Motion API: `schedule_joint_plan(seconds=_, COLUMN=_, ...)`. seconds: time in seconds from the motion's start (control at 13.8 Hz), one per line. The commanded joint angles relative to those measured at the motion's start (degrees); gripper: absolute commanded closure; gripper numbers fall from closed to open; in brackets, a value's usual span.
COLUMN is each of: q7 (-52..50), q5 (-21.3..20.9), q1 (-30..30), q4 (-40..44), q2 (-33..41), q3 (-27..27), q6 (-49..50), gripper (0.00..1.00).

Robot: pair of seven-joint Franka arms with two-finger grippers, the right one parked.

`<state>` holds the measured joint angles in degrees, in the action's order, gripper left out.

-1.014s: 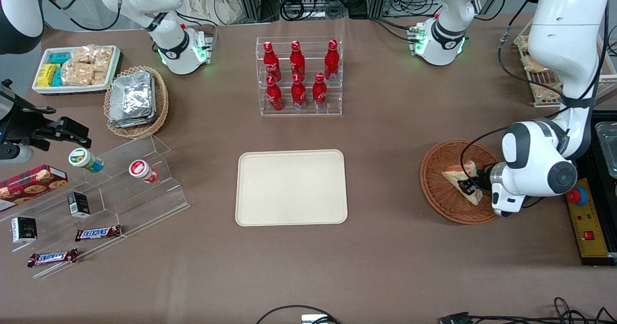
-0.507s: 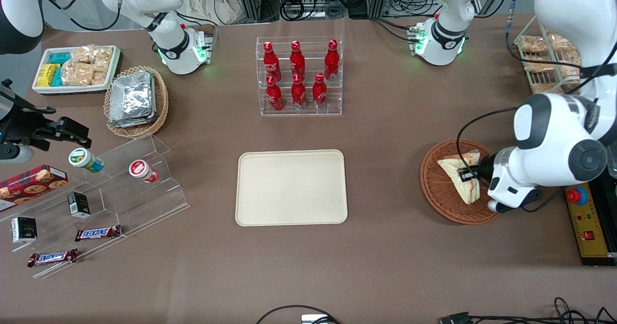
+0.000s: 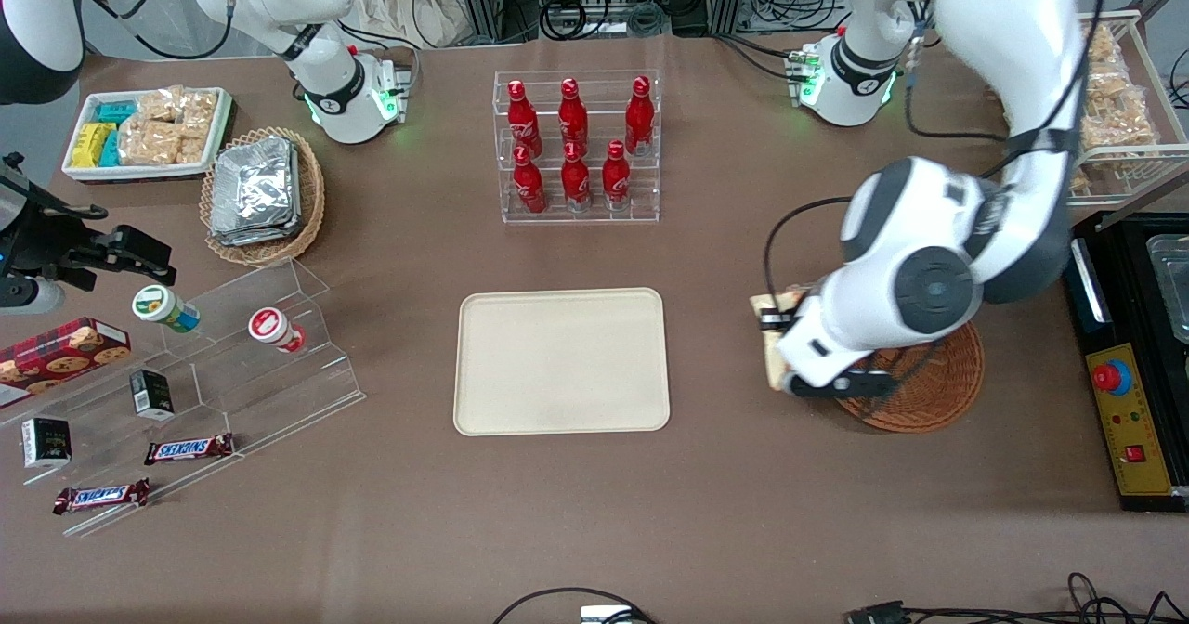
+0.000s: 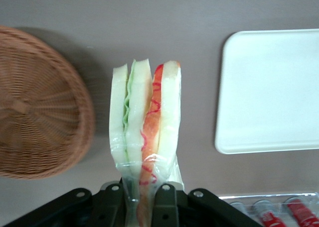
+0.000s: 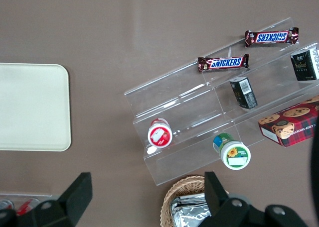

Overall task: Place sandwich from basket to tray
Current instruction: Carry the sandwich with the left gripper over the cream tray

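White-bread sandwich [image 4: 145,118] — pinched in gripper [image 4: 144,203] — above table.

Robot lab staged as a snack shop: brown table [image 3: 725,513], acrylic rack of 6 red cola bottles [image 3: 576,146], tiered display with Snickers bars [image 3: 189,448], cable clutter, aluminium framing, emergency-stop box [image 3: 1124,420].
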<state>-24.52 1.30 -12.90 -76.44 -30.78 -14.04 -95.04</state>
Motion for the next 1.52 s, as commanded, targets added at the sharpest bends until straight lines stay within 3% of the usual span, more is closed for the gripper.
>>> schedule_joint_plan(seconds=0.0, q7=-5.87, q5=-0.51, q1=-5.36, q4=8.57, q2=-7.43, q3=0.33, q6=0.83, gripper=1.0)
schedule_joint_plan(seconds=0.58, q7=-8.26, q5=-0.86, q1=-13.72, q4=10.61, q2=-18.78, q3=0.41, q6=-9.98, gripper=1.0)
schedule_joint_plan(seconds=1.09, q7=-8.09, q5=-1.21, q1=-14.08, q4=10.26, q2=-22.22, q3=0.41, q6=-13.5, gripper=0.97)
schedule_joint_plan(seconds=1.16, q7=-8.0, q5=-1.21, q1=-14.08, q4=10.26, q2=-22.31, q3=0.41, q6=-13.5, gripper=0.85)
schedule_joint_plan(seconds=1.3, q7=-7.74, q5=-2.08, q1=-14.08, q4=10.17, q2=-22.4, q3=0.5, q6=-13.5, gripper=0.0)
schedule_joint_plan(seconds=1.45, q7=-8.09, q5=-2.26, q1=-14.08, q4=10.08, q2=-22.4, q3=0.41, q6=-14.46, gripper=0.0)
